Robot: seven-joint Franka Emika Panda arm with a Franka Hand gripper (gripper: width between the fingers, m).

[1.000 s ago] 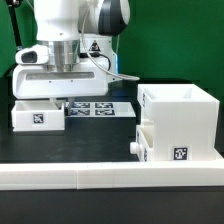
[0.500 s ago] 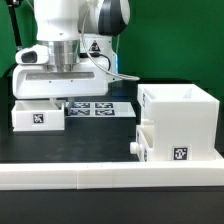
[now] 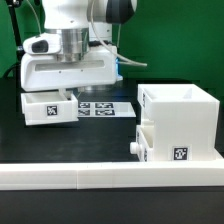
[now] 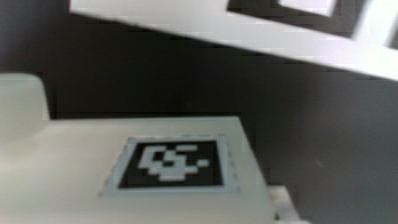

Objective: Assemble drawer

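Though its fingertips are hidden, the hand (image 3: 67,93) looks clamped on the rim of a shallow white plastic tray (image 3: 45,110), which hangs slightly tilted just above the black counter (image 3: 95,140). Just beside the tray lies the marker board (image 3: 100,107). The tall white plastic casing (image 3: 185,115) stands well apart, at the exterior view's right.

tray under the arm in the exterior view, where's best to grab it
Probably a thin upright wall at its top rim, pinched from straight above. The tray hangs slightly tilted, and its tagged front looks too broad to pinch. The gripper hangs directly over it.
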